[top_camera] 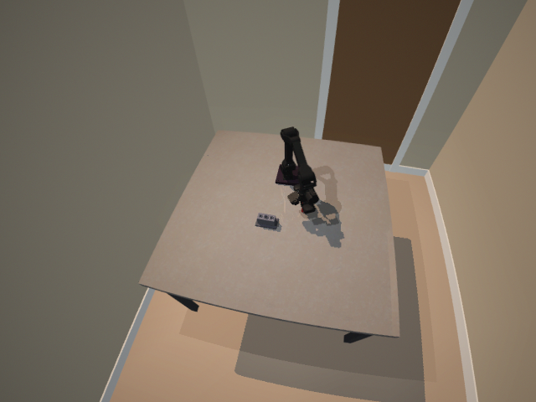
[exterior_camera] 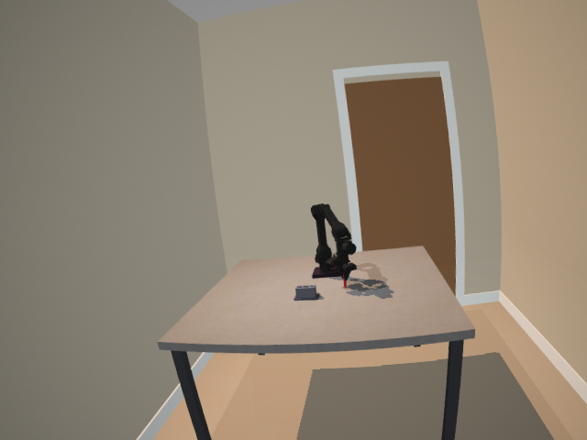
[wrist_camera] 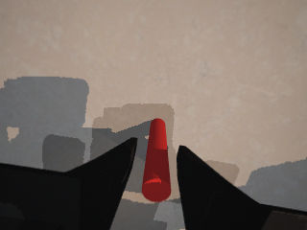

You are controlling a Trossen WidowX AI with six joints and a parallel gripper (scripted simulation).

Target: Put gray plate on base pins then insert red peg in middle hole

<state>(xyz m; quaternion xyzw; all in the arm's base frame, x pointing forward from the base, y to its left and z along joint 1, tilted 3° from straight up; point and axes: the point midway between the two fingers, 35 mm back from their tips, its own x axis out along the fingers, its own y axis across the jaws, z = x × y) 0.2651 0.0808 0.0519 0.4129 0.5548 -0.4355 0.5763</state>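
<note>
The red peg stands upright on the table, right of the arm's mount. My gripper is lowered over it, with one finger on each side. In the wrist view the fingers are partly closed, and a narrow gap shows between each finger and the peg. The gray plate, with three holes in its top, lies flat on the gray base, to the left of the gripper and nearer the table's front.
The arm stands on a dark purple mount at the back middle of the table. A brown door is behind the table, and walls close in on the left and right.
</note>
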